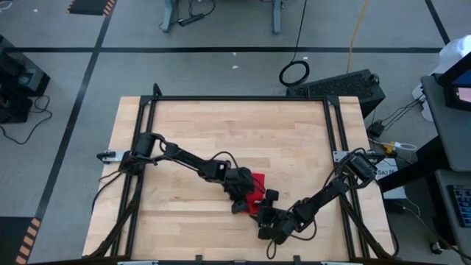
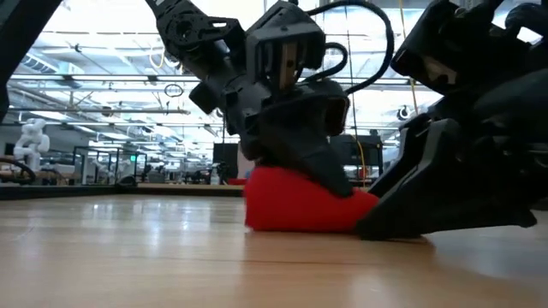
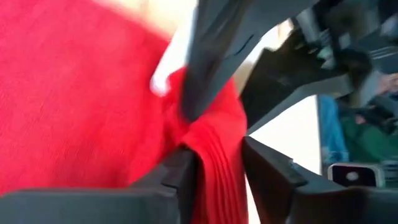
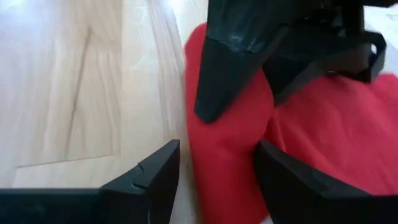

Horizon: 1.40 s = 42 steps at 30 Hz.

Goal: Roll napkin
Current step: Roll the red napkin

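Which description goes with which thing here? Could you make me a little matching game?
Things:
1. napkin
2. table
3. left gripper
4. right gripper

Descriptions:
a. pale wood
b. reaches in from the table's right side, fingers apart on either side of the cloth
c. bright red, bunched up
d. reaches in from the table's left side, down on the cloth

Pairs: 1-c, 2-a, 3-d, 4-b

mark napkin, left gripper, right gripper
napkin [image 2: 295,205]: low view, middle of the red roll.
left gripper [image 3: 214,171]: left wrist view, between its fingertips, around a fold.
right gripper [image 4: 217,165]: right wrist view, between its fingertips, astride the roll's end.
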### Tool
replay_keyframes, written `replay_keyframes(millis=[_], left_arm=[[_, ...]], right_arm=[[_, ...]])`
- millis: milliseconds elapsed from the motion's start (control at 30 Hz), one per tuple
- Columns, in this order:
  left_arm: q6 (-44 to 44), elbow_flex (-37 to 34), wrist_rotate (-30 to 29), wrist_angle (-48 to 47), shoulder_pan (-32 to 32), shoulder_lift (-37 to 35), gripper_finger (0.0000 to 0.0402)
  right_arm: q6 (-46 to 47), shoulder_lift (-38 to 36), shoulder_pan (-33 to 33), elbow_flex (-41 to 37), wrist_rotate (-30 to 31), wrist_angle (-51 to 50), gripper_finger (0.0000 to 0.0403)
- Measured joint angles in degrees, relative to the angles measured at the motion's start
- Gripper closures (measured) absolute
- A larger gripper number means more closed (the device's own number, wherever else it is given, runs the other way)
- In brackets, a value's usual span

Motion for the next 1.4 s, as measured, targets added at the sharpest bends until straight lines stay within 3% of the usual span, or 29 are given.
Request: replay_keyframes(millis=[233, 433, 633, 867, 967, 1400], left_arm=[[7.4, -0.1, -7.7, -10.2, 0.0, -7.7, 0.0217], [18.3, -0.1, -19.3, -17.1, -3.6, -14.7, 0.0205], [30.8, -0.8, -36.1, -18.1, -14.5, -15.7, 0.0205], [36.5, -1.2, -61.2, -15.3, -24.2, -7.7, 0.0204], [39.7, -1.0, -68.5, -10.7, -25.7, -4.7, 0.0204], [38.1, -1.0, -68.6, -8.8, -23.0, -1.3, 0.0204]], right_arm=[[0.9, 0.0, -0.1, -0.1, -0.7, 0.0, 0.0206], [1.9, 0.0, 0.0, -0.1, -0.8, 0.2, 0.0206], [3.1, 0.0, 0.0, -0.1, -0.8, 0.2, 0.0206], [4.3, 0.0, 0.0, -0.1, -0.8, 0.3, 0.0206], [4.2, 0.0, 0.0, -0.1, -0.8, 0.3, 0.0206], [4.2, 0.0, 0.0, -0.1, -1.1, 0.3, 0.0206]])
